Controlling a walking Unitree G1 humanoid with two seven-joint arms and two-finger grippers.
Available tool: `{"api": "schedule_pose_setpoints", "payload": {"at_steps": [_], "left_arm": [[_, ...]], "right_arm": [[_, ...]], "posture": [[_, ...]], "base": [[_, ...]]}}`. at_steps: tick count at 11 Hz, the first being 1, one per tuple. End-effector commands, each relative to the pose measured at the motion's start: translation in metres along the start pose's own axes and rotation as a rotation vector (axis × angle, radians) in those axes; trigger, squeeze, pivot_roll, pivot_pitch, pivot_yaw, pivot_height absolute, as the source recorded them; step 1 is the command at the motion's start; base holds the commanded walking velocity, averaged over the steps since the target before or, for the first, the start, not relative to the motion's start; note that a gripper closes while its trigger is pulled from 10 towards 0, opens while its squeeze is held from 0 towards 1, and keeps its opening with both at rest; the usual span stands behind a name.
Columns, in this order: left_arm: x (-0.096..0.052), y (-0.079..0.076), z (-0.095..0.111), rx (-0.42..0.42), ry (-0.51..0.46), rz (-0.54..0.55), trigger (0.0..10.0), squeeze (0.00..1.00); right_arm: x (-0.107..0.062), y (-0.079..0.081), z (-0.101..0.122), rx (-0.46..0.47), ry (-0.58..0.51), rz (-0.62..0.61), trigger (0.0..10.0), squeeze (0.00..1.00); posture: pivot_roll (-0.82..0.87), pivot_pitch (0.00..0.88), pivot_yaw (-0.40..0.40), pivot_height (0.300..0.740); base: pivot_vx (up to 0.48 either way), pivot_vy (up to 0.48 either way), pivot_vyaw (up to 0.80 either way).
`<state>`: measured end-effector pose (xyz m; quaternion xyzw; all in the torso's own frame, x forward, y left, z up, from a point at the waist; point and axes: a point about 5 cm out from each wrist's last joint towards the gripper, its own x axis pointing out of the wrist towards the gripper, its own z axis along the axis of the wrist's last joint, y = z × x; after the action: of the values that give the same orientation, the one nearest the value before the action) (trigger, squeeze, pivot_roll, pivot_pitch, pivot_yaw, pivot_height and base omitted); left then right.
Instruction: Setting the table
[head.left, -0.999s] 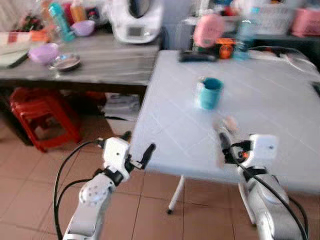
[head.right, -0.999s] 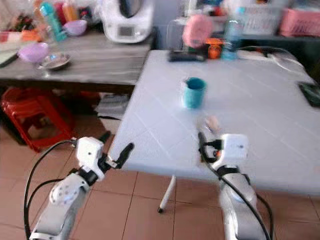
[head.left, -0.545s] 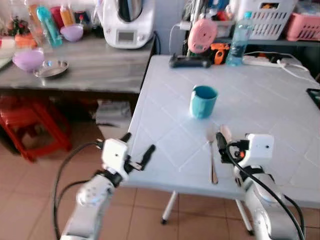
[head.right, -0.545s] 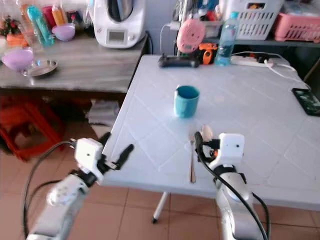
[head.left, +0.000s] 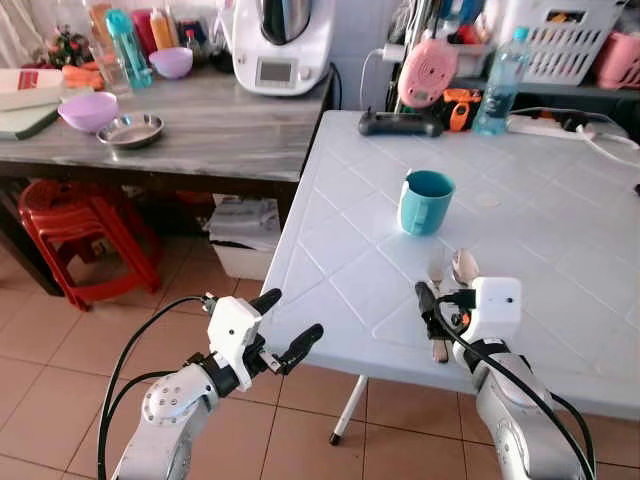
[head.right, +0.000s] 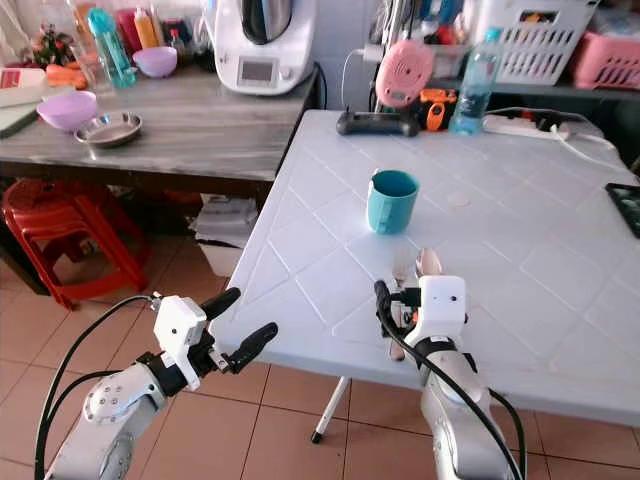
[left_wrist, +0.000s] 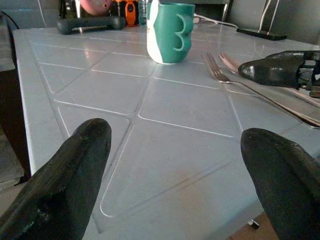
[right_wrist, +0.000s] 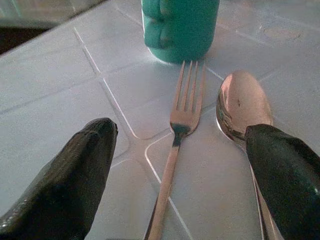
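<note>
The right gripper (right_wrist: 175, 165) sat low over the near edge of the table, fingers spread wide and holding nothing, one black finger on each side of the cutlery. The left gripper (head.left: 283, 328) hung just off the table's near-left corner, also spread wide and empty.

Biggest thing was the one white table (head.left: 560, 200) with diamond grooves. On it stood one teal mug (head.left: 425, 202), upright, roughly mid-table. Just in front of the mug lay one fork (right_wrist: 177, 150) and one spoon (right_wrist: 242, 102), side by side and close together, tines and bowl pointing toward the mug.

Along the far edge were one black game controller and one clear water bottle (head.left: 500, 70). The grey counter (head.left: 200, 120) to the left held two purple bowls.
</note>
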<state>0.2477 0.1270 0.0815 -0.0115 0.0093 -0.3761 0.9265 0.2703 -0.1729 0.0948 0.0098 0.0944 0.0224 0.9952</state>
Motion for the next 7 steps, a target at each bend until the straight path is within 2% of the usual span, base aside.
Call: {"api": "schedule_pose_setpoints", "payload": {"at_steps": [1, 4, 7], "left_arm": [[-0.001, 0.0, 0.0, 0.01, 0.005, -0.01, 10.0, 0.0], [-0.001, -0.004, -0.001, -0.001, 0.001, -0.033, 10.0, 0.0], [-0.002, -0.007, 0.0, -0.002, -0.005, -0.045, 10.0, 0.0]], "right_arm": [[0.004, 0.003, -0.001, -0.007, 0.022, 0.009, 10.0, 0.0], [0.016, 0.011, 0.0, -0.022, 0.05, 0.049, 10.0, 0.0], [0.018, 0.019, -0.012, 0.008, 0.134, 0.078, 10.0, 0.0]], "posture": [[0.02, 0.033, 0.027, 0.74], [0.03, 0.035, 0.013, 0.74], [0.04, 0.036, 0.007, 0.74]], "base": [[0.0, 0.0, 0.0], [0.0, 0.0, 0.0], [0.0, 0.0, 0.0]]}}
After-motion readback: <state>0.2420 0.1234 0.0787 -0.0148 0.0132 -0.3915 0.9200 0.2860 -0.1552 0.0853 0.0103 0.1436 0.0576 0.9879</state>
